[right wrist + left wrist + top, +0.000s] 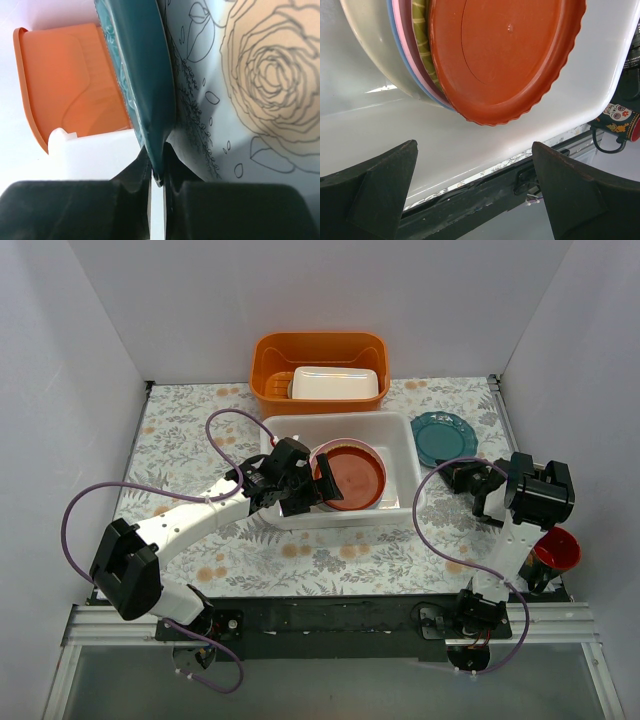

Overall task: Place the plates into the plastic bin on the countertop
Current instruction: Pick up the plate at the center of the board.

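Left hand [474, 146] hangs released, fingers spread wide with nothing between them, at the near-left wall of the plastic bin [398, 440]. It is close to the stacked plates [352, 478], which are nested in the middle of the bin with the red-brown one on top. A swing toward the stack could knock it, so any retreat is safer over the bare bench [180, 440] at left. A strip of bare floor shows in the bin's right half, too narrow for another plate. Just beside the bin's right rim is the teal plate [445, 437], its edge pinched by the right hand [156, 161]. That thin-rim grip is the weak point: the plate may pivot or slip when raised, or clip the rim in crossing. A red cup [556, 550] crowds the right arm's outer side.
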Controlling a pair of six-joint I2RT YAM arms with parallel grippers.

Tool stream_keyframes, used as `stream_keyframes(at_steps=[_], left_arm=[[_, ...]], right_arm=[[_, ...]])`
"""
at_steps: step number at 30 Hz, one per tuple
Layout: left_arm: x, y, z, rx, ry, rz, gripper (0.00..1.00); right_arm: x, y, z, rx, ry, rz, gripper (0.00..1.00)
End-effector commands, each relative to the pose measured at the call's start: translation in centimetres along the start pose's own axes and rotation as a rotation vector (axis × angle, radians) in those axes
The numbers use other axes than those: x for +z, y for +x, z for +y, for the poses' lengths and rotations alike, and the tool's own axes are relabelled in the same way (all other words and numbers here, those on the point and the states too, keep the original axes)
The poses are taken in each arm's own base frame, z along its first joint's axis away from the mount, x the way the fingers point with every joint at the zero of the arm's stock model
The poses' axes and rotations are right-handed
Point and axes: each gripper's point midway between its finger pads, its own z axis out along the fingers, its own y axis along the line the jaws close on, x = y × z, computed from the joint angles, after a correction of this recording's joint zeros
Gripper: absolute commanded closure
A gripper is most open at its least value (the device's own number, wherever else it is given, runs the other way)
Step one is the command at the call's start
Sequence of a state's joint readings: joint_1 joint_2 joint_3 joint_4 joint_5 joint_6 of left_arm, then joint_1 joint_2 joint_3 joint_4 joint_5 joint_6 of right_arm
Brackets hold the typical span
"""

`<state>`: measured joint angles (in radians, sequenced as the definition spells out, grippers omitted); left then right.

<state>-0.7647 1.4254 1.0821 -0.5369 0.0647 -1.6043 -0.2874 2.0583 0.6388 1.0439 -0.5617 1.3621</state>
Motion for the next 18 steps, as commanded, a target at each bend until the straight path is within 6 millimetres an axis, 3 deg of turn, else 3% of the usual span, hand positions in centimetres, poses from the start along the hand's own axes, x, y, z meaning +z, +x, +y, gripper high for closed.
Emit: stream_keyframes(at_steps=[1, 10, 18], left_arm=[[-0.8, 0.6, -0.6, -0.003, 0.022, 0.030, 0.02], [-1.2, 0.4, -0.9, -0.003, 0.035, 0.022, 0.02], [-1.6, 0.3, -0.8, -0.003, 0.039, 0.006, 0.02]], right_arm=[[0.0, 0.6, -2.0, 0.078, 0.056, 0.011, 0.98], [0.0, 0.3, 0.5, 0.070, -0.003, 0.015, 0.99], [0.0, -1.0, 6.0, 0.005, -0.067, -0.006, 0.99]])
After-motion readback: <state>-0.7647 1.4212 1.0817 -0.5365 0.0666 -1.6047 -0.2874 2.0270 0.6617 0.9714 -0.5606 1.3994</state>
